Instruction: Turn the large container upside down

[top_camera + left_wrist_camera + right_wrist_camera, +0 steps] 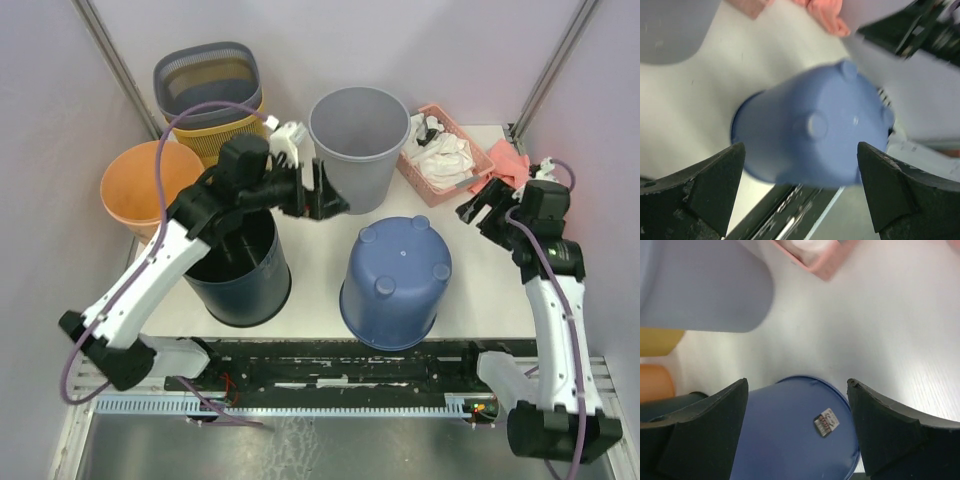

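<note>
Top: blue bucket (396,283) inverted, 4 feet up, mid-table (480,290). Left gripper (335,197) at its 10 o'clock, released, apart. Right gripper (480,212) at 2 o'clock, released.
Left wrist: jaws spread, bucket beyond, untouched.
Right wrist: jaws spread, empty.

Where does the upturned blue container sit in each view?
Top external: blue container lower centre, feet up.
Left wrist: blue container mid-frame, blurred.
Right wrist: blue container bottom centre, label showing.
Shared landmark: grey bin, upper centre from above, top left in both wrist views.
</note>
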